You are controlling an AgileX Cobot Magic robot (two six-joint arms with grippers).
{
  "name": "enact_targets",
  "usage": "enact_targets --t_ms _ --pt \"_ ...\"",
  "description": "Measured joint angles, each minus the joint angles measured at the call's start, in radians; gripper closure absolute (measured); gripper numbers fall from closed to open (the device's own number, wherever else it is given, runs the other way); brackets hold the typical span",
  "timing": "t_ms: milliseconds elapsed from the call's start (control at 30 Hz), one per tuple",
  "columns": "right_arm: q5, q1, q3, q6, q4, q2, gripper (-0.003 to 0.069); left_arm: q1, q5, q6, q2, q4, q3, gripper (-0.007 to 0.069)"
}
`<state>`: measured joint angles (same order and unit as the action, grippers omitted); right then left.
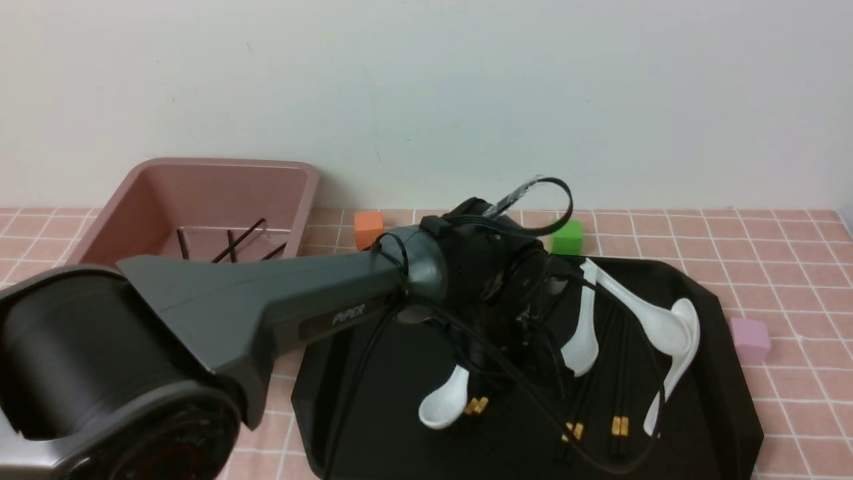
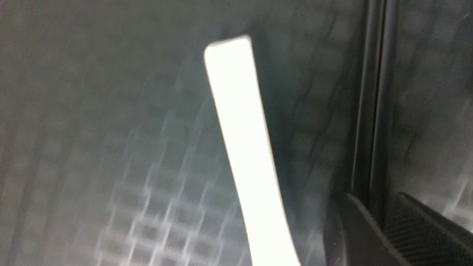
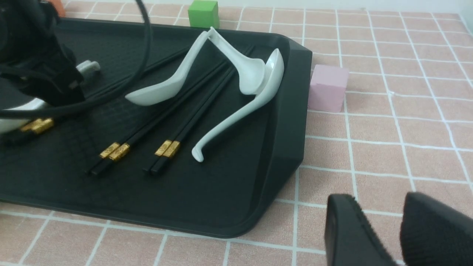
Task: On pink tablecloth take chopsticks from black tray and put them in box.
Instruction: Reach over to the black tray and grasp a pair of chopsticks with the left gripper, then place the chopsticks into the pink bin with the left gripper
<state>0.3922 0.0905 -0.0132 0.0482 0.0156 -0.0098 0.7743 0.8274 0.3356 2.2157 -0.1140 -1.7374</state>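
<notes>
The black tray lies on the pink tablecloth and holds several pairs of chopsticks among white spoons. My left arm reaches over the tray, and its wrist hides the gripper in the front view. In the blurred left wrist view my left gripper is right down at the tray floor, with a pair of chopsticks running between its fingers, beside a spoon handle. My right gripper is open and empty above the cloth, beside the tray. The box at the back left holds several chopsticks.
An orange cube and a green cube sit behind the tray, and a pink cube sits at its right. Two chopstick pairs lie under the spoons. My left arm's cables loop over the tray.
</notes>
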Motion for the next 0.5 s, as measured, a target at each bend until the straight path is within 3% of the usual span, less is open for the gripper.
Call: enact_targets --t_ms 333,433,500 --pt "0.0 0.0 0.0 0.0 0.0 0.0 0.0419 -0.019 0.06 0.0 -0.334 0.0 0.124 0.0513" --pt "0.0 0.0 0.0 0.0 0.0 0.0 0.0419 -0.069 0.057 0.0 -0.453 -0.008 0.239 0.0513" --pt "0.0 0.0 0.0 0.0 0.0 0.0 0.0419 -0.18 0.049 0.0 -0.571 -0.022 0.353 0.0513"
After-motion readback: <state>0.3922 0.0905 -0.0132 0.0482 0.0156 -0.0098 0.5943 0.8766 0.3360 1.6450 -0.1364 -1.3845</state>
